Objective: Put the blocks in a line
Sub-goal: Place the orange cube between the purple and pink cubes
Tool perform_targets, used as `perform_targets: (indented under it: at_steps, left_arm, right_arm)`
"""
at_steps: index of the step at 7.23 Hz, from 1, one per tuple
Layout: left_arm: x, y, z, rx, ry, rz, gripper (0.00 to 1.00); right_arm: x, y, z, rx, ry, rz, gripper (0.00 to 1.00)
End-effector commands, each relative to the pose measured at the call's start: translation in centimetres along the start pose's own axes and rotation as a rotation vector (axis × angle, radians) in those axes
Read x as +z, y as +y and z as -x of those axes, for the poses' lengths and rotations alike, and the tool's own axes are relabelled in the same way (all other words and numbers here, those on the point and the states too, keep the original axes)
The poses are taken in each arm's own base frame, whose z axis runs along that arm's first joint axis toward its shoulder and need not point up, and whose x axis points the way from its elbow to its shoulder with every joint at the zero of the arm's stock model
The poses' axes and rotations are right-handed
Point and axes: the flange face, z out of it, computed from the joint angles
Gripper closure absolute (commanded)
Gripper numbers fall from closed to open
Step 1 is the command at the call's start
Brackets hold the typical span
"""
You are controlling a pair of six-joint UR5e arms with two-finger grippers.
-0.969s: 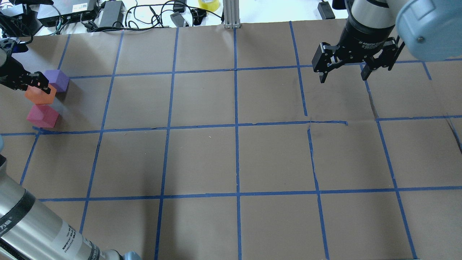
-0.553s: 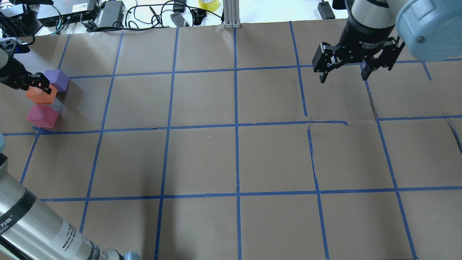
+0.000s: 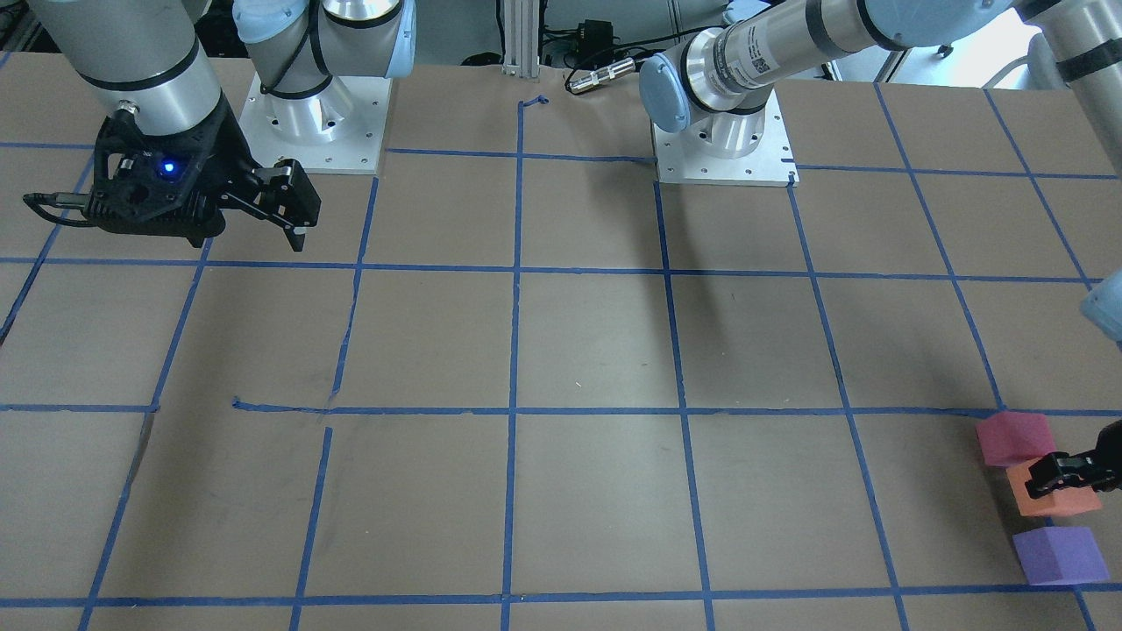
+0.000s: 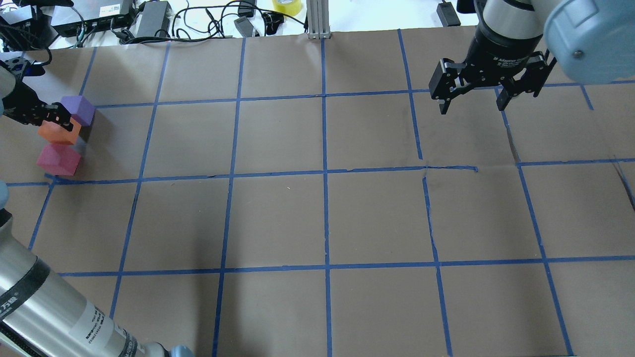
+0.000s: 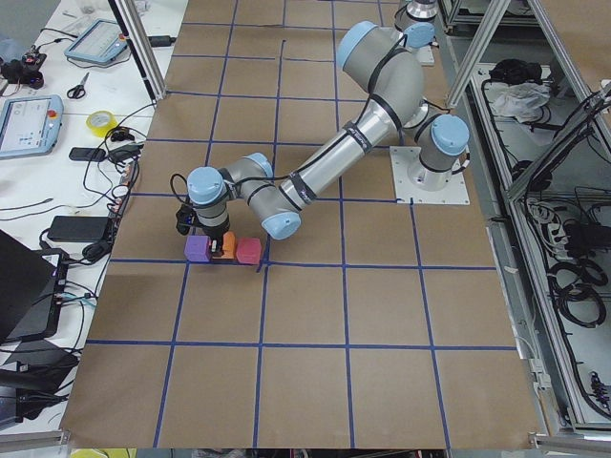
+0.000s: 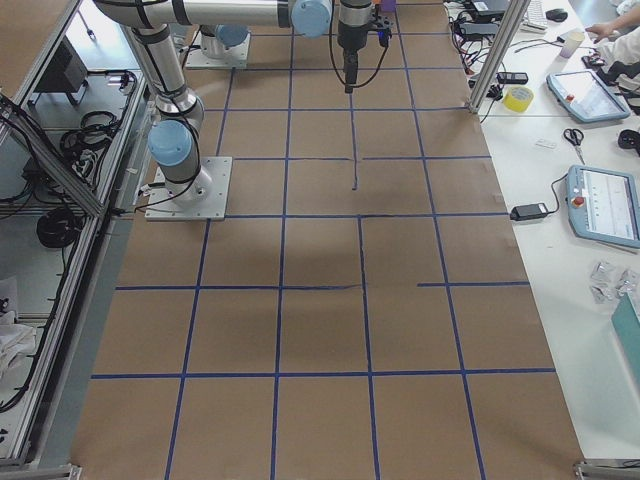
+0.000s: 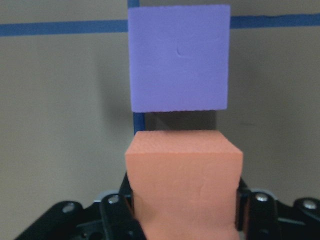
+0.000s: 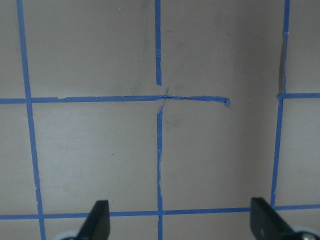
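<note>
Brown paper table (image 4: 278,218), blue tape grid (image 4: 325,171); yellow tape roll (image 4: 287,6), aluminium post (image 4: 317,20), possibly power brick (image 4: 154,17) at far edge.

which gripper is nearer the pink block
Left. The left gripper holds the orange block right beside the pink block; the right gripper hangs open far across the table.

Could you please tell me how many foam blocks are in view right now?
3. They form a row at the robot's far left: the purple block farthest from the robot, the orange block in the middle, clasped by the left gripper, and the pinkish-red block nearest. None seems hidden.
</note>
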Motion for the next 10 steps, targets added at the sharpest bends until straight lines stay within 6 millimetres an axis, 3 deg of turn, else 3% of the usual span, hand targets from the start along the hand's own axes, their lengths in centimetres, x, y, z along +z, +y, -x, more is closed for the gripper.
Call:
perform_targets:
  at_steps: [1,5,8,9,10]
  left_arm:
    - [0.4,0.2,-0.1,0.0,0.004,0.005,1.0]
    - [3.1,0.4,-0.1,0.013,-0.002,-0.002,1.0]
    - [3.8,0.6,-0.3,0.033,-0.007,-0.004,1.0]
    - [3.9,0.7,-0.2,0.036,-0.012,0.002,0.56]
    - [3.7,0.7,-0.2,0.048,-0.014,0.002,0.01]
  right_arm:
    - [0.0,0.0,0.0,0.001,0.0,0.0,0.0]
    - [0.0,0.0,0.0,0.001,0.0,0.0,0.0]
    - [0.0,0.0,0.0,0.001,0.0,0.0,0.0]
    - [0.0,0.0,0.0,0.001,-0.002,0.0,0.0]
    - [0.0,0.1,0.0,0.001,-0.002,0.0,0.0]
